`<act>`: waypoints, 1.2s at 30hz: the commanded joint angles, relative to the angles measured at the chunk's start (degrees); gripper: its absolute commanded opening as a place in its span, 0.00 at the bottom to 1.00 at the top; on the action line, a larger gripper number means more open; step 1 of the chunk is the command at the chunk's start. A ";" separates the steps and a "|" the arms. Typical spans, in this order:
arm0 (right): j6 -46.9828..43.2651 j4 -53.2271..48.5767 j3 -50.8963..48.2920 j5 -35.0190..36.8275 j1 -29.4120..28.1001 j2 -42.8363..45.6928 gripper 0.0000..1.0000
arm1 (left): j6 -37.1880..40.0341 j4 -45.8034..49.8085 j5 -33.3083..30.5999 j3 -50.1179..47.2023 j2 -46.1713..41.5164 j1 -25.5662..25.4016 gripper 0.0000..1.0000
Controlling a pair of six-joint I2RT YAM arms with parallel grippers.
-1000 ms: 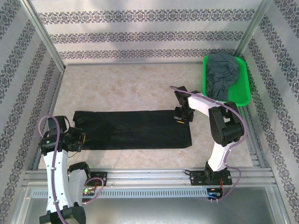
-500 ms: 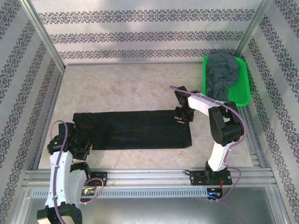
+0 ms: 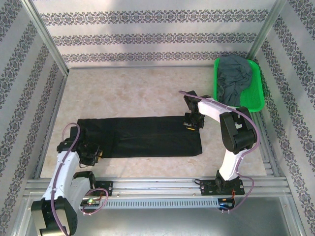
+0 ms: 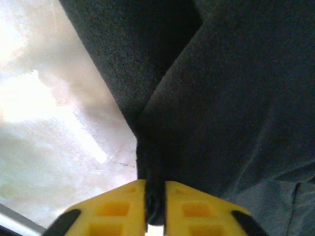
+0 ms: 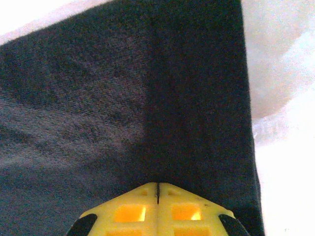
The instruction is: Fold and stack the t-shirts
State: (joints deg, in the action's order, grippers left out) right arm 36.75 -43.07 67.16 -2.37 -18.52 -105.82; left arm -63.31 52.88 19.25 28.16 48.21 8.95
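Patterned paper walls [image 3: 147,34] close off three sides of the pale, marbled desk [image 3: 138,93], and we see an aluminium rail [image 3: 157,184] along its near edge. The black t-shirt [image 3: 147,135] lies flat near that edge as a long folded band running left to right. Our left end effector [image 3: 96,155] sits at the band's near-left corner. From the left wrist its yellow fingers [image 4: 118,201] are clamped on a raised pinch of the black cloth. Our right end effector [image 3: 191,125] rests on the far-right corner of the band. From the right wrist its fingers [image 5: 187,209] are pressed together on the cloth, with a crease running away from the tips. The right arm [image 3: 236,132] stands between the band and the green basket [image 3: 257,96] in the far-right corner of the desk. The basket holds the crumpled grey t-shirt [image 3: 234,78], well apart from the black one.
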 commanded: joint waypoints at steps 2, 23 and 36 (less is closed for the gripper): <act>0.08 -1.49 1.40 2.17 -0.54 1.47 0.00 | 4.21 2.50 -3.25 7.57 0.64 -1.02 0.51; 6.75 -1.05 7.80 -4.28 -4.44 -3.03 0.08 | 8.23 -21.07 -4.45 27.85 39.24 4.86 0.24; 8.25 -14.33 24.19 -2.86 -2.80 -17.46 0.10 | 15.71 -25.32 -0.83 26.47 53.81 13.27 0.24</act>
State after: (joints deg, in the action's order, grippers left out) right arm 43.83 -52.56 87.64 -5.65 -22.28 -120.05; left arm -50.72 30.41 17.98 54.28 96.99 21.23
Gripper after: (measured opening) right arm 0.095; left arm 0.240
